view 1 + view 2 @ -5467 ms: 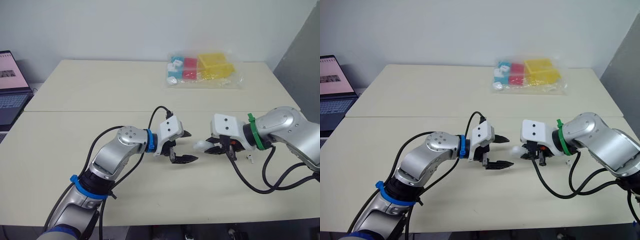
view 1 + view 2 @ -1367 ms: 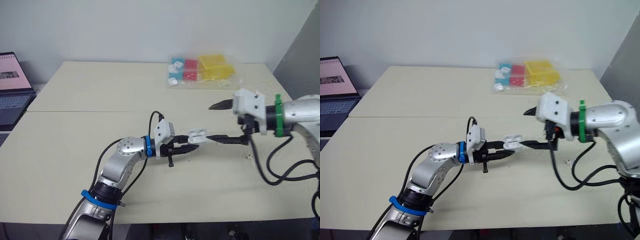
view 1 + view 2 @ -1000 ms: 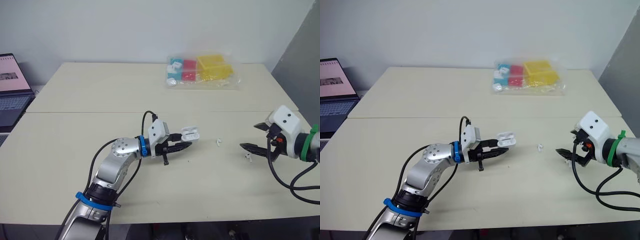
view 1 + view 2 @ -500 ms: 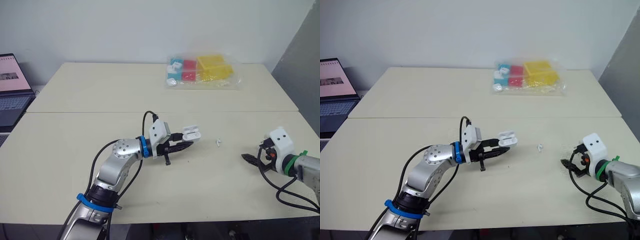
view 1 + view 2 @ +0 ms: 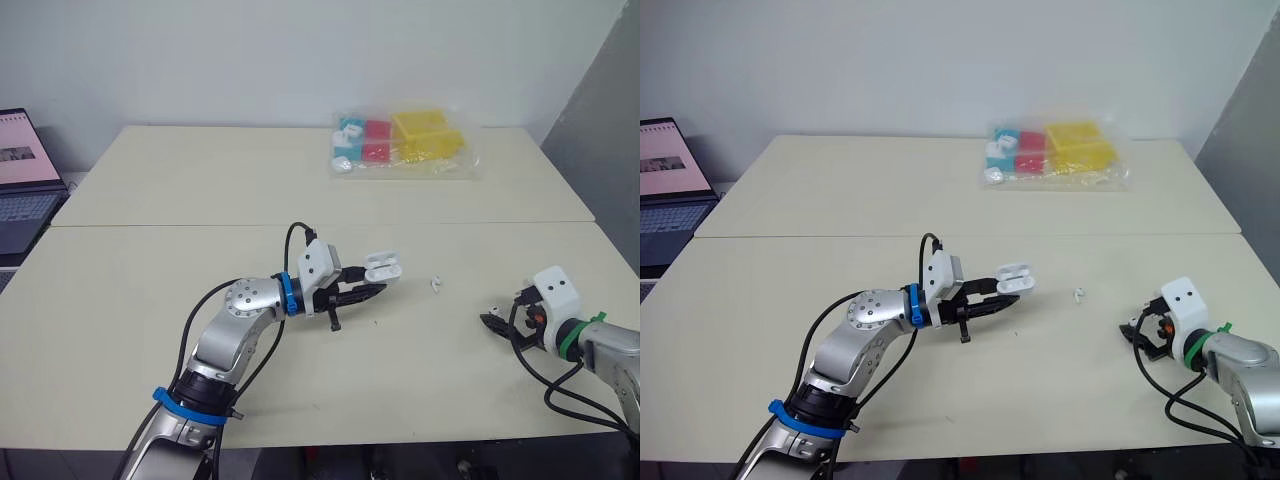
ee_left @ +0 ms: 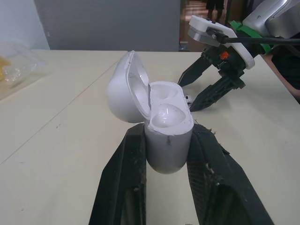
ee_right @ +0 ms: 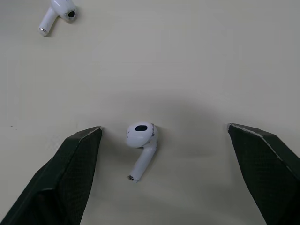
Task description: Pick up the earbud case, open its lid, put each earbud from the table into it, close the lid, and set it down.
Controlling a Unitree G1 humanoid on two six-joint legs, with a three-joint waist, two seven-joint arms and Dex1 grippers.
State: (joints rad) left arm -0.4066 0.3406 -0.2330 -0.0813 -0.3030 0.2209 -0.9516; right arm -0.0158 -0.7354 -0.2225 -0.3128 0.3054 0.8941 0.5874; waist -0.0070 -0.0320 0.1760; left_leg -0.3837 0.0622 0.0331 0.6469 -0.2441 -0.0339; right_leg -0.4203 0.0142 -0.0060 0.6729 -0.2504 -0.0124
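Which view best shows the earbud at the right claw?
The right wrist view: the earbud lies on the table between the fingers of the open right claw, untouched. The left wrist view shows it as a white speck behind the case. In the eye views it is just a small white speck beside the claw.

Earbud case (image 5: 383, 266) in left fingers (image 6: 124, 187); first earbud (image 5: 437, 285) right of it; second earbud (image 7: 141, 145) between right fingers (image 7: 70, 173).

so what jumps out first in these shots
The white earbud case, lid open, stands out, clamped in the left gripper above the table. To the right, the right gripper is open astride one earbud on the table, with a second earbud lying between the arms.
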